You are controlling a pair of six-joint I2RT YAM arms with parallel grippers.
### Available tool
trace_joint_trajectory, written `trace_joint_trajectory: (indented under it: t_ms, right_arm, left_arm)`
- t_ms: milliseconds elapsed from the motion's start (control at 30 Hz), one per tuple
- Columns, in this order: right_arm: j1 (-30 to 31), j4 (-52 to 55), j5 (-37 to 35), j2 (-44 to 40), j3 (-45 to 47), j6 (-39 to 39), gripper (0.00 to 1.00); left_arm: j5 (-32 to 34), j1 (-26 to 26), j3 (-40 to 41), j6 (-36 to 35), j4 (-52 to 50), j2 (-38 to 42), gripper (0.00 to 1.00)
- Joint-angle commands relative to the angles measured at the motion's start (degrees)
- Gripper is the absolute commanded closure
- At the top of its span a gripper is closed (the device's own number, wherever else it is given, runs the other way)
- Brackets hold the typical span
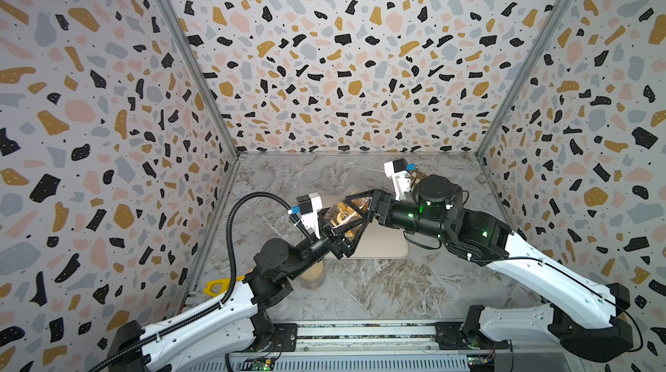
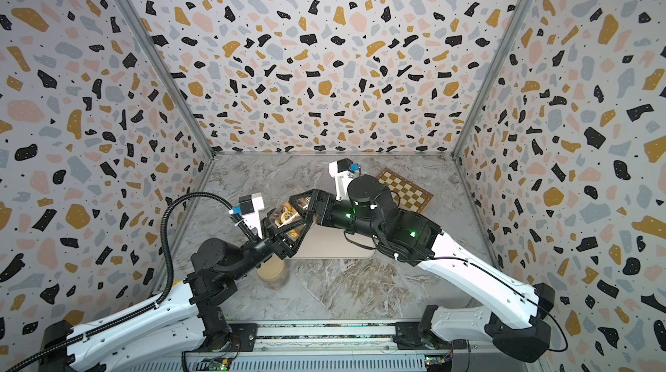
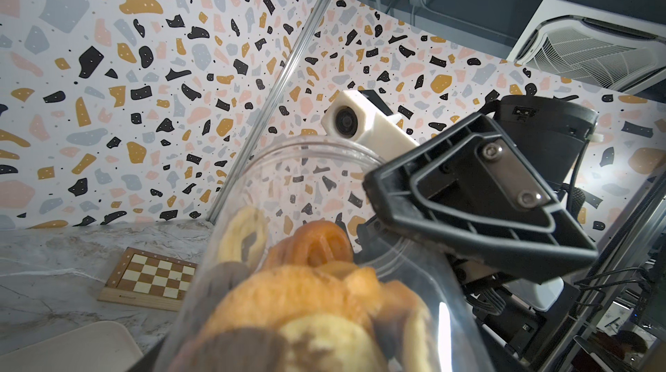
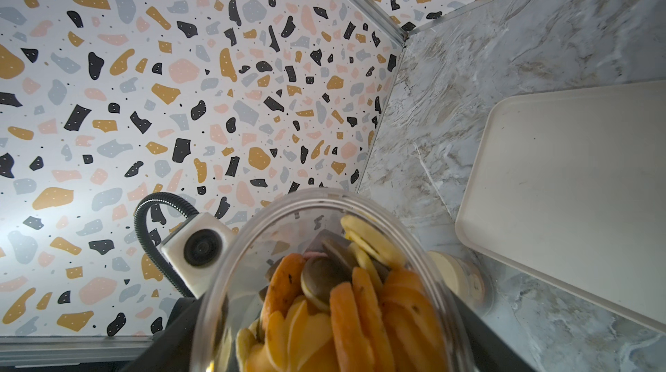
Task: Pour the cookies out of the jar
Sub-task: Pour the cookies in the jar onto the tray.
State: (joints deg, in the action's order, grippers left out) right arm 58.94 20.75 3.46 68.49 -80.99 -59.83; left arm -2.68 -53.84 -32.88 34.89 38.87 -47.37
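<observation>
You have the clear jar (image 4: 324, 215) in the air over the left part of the beige tray (image 1: 389, 244), tipped over, with the cookies (image 4: 324, 280) all inside it. Your right gripper (image 1: 355, 210) is clamped on it. Your left gripper (image 1: 340, 228) flanks it too, but whether it presses cannot be told. A round tub with a beige top stands on the table by your left arm

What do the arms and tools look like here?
White shells, black joints. The left arm carries a black corrugated hose; the right arm a thin black cable and green lights. The left tool and right tool have black triangular ribbed fingers, each with a white camera housing.
</observation>
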Motion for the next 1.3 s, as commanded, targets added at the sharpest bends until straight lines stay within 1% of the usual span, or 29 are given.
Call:
trace_joint_trajectory:
  t_ms: [0, 33, 67, 133, 167, 200, 233, 267, 300, 333, 367, 433, 500, 533, 600, 667, 767, 833, 967, 1067, 1167, 1267]
  right_arm:
    - [-0.9, 1.0, -3.4, -2.2, 0.0, 3.4, 1.00]
    - [-1.0, 1.1, -3.2, -2.4, 0.0, 3.5, 1.00]
    - [-1.1, 1.2, -3.2, -2.4, 0.0, 3.7, 1.00]
    - [-1.7, 1.4, -2.1, -2.1, 0.0, 4.4, 1.00]
    - [-2.2, 2.2, -1.5, -1.7, -0.4, 4.5, 0.94]
    - [-2.6, 3.2, -1.1, -1.3, -0.6, 4.5, 0.80]
    - [-3.0, 3.3, -0.4, -1.3, -0.5, 4.7, 0.55]
    - [-3.2, 3.2, 0.2, -1.3, -0.3, 4.9, 0.34]
    - [-3.4, 2.9, 0.4, -1.3, 0.0, 5.0, 0.24]
    - [-3.5, 2.6, 0.7, -1.5, 0.3, 5.1, 0.23]
    - [-3.7, 2.3, 1.2, -1.7, 0.6, 5.1, 0.20]
    - [-4.4, 1.0, 3.0, -1.9, 1.7, 4.4, 0.16]
    - [-4.5, 0.6, 3.4, -2.1, 2.4, 4.0, 0.14]
    - [-4.7, 1.0, 3.0, -2.2, 2.3, 4.1, 0.11]
    - [-6.3, 3.3, 1.9, -2.9, 1.9, 4.5, 0.00]
    - [-11.4, 4.9, 2.7, -5.1, 3.0, 4.8, 0.01]
    - [-22.8, 3.4, 11.1, -9.6, 7.1, 5.3, 0.01]
    - [-27.9, 4.9, 15.2, -10.8, 8.0, 6.4, 0.01]
    - [-31.7, 6.9, 17.6, -12.5, 10.2, 7.9, 0.01]
    - [-33.6, 8.2, 18.6, -13.8, 12.4, 9.3, 0.01]
    - [-33.9, 9.9, 19.3, -14.4, 14.5, 12.7, 0.01]
    - [-34.1, 11.6, 17.8, -16.2, 18.7, 15.8, 0.01]
  left_arm:
    - [3.5, 0.7, -1.3, -4.8, -4.9, -1.2, 0.17]
    - [3.9, 0.8, -1.4, -4.3, -4.7, -1.4, 0.17]
    - [3.7, 1.0, -1.3, -4.1, -4.0, -1.5, 0.20]
    - [3.3, 1.3, -0.9, -3.5, -1.5, -1.8, 0.37]
    - [3.3, 1.5, -0.8, -3.0, -0.7, -1.9, 0.41]
    - [2.9, 1.7, -0.8, -2.5, 0.2, -2.3, 0.54]
    - [2.4, 1.9, -0.9, -2.0, 1.0, -2.6, 0.68]
    - [2.0, 2.0, -1.2, -1.7, 1.8, -2.9, 0.77]
    - [1.4, 2.1, -1.4, -1.5, 2.5, -3.4, 0.88]
    - [0.9, 2.0, -1.7, -1.3, 3.1, -3.8, 0.98]
    - [0.5, 2.0, -1.9, -1.2, 3.6, -4.1, 1.00]
    - [0.4, 2.1, -2.3, -0.8, 4.0, -4.5, 1.00]
    - [0.5, 2.0, -2.3, -0.8, 4.5, -4.7, 1.00]
    - [0.8, 2.1, -2.2, -1.1, 4.5, -4.8, 1.00]
    - [1.4, 2.1, -2.2, -2.1, 3.2, -4.3, 1.00]
    - [1.9, 2.1, -1.5, -3.1, 1.5, -3.4, 1.00]
    - [0.5, 2.2, 0.4, -4.4, 2.8, -2.7, 1.00]
    - [-0.5, 2.4, 1.1, -4.6, 3.9, -2.8, 1.00]
    - [-3.0, 2.5, 1.8, -5.0, 8.8, -5.5, 1.00]
    - [-6.6, 2.6, 2.2, -6.1, 13.1, -8.9, 1.00]
    - [-10.7, 2.9, 2.4, -5.4, 18.5, -11.6, 1.00]
    - [-12.0, 2.9, 1.6, -5.4, 19.0, -11.1, 1.00]
